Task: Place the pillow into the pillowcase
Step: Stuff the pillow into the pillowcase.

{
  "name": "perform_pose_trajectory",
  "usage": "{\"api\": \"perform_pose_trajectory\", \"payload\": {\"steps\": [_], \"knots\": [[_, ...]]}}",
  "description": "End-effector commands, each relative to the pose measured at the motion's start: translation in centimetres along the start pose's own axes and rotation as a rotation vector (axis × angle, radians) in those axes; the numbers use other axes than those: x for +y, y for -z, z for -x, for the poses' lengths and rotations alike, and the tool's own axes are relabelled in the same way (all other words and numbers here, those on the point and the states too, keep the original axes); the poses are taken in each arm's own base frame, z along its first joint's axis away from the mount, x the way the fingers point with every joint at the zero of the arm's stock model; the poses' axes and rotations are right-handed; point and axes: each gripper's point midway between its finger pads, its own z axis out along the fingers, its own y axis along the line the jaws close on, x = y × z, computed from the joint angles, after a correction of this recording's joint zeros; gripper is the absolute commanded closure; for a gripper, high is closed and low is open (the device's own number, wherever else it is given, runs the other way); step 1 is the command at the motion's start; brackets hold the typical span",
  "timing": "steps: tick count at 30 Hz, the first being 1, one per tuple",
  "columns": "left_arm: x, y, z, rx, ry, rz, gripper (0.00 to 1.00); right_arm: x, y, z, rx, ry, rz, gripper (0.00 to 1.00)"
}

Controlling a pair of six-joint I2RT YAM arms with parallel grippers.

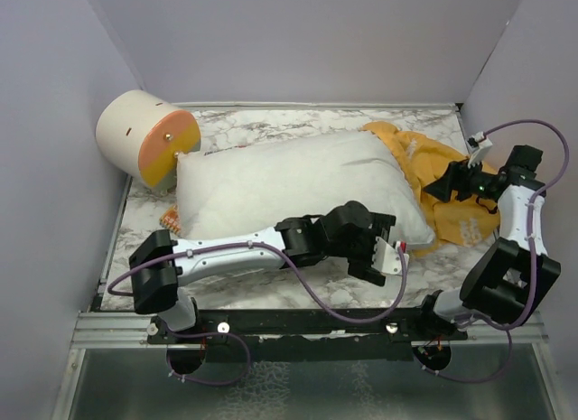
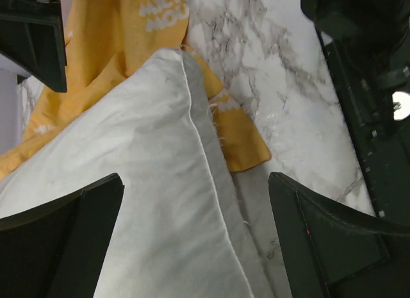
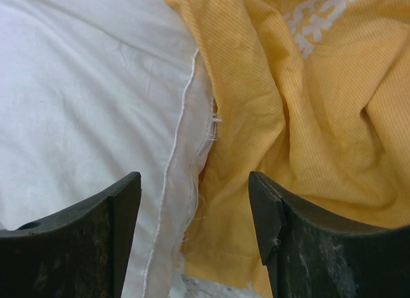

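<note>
L pincer (image 2: 195,182) is spread wide, released, gripping nothing; its dark fingers (image 2: 64,240) straddle the near-right corner of the pillow (image 1: 289,181), w/ the stitched seam running between them. L arm (image 1: 235,248) lies low, stretched along the desk's near edge toward the right. R pincer (image 3: 193,179) is partly spread, also released, nothing pinched; it hovers over the seam where white cloth meets the pillowcase (image 1: 429,158). R arm (image 1: 510,275) folds up at the right edge, wrist reaching back-left. Pillow: plump, white, soft, across the mid desk (image 1: 271,122), left end by the cylinder (image 1: 144,135) in the back-left corner, right end on the case. Pillowcase: thin orange-yellow cloth, crumpled, white lettering, toward the back-right corner. Desk top is marble-patterned.
</note>
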Motion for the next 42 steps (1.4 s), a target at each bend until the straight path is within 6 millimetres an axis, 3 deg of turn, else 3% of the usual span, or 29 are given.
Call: {"api": "perform_pose_trajectory", "payload": {"steps": [1,3,6,11,13,14,15,16,19,25,35,38,42], "knots": [[3.6,-2.1,-0.5,0.089,-0.333,0.056,0.01,-0.5,0.3,-1.4,0.02,-0.002,0.003,0.32],[4.5,-4.5,-2.5,0.189,-0.386,0.045,0.01,-0.6,0.2,-1.7,0.024,-0.007,0.009,0.32],[5.2,-7.5,-3.8,0.246,-0.397,0.007,0.02,-0.7,0.1,-2.1,0.031,-0.011,0.016,0.32],[6.0,-10.1,-7.5,0.298,-0.371,0.01,0.06,-1.2,0.3,-2.9,0.056,0.016,-0.012,0.32],[6.9,-9.9,-9.2,0.334,-0.298,0.03,0.24,-1.4,0.4,-3.3,0.069,0.028,-0.027,0.32],[7.5,-9.5,-9.9,0.345,-0.251,0.042,0.48,-1.5,0.4,-3.5,0.076,0.036,-0.033,0.32],[8.3,-9.0,-10.4,0.351,-0.189,0.07,0.82,-1.5,0.4,-3.7,0.083,0.04,-0.036,0.32],[9.2,-8.3,-10.7,0.348,-0.129,0.105,0.91,-1.6,0.4,-3.9,0.087,0.043,-0.038,0.32],[10.7,-5.8,-10.7,0.26,-0.011,0.163,0.99,-1.3,0.2,-4.5,0.092,0.052,-0.014,0.32],[11.4,-2.3,-10.0,0.03,0.163,0.188,1.0,0.0,-0.7,-6.1,0.113,0.041,0.067,0.35],[10.3,-1.7,-9.8,-0.131,0.331,0.146,1.0,3.3,-5.5,-8.2,0.242,0.102,0.139,0.44],[10.7,-1.3,-9.6,-0.17,0.359,0.148,1.0,3.1,-7.4,-8.6,0.275,0.099,0.136,0.48],[11.2,-0.5,-9.9,-0.208,0.396,0.157,1.0,1.9,-9.5,-9.6,0.32,0.053,0.114,0.6]]}}
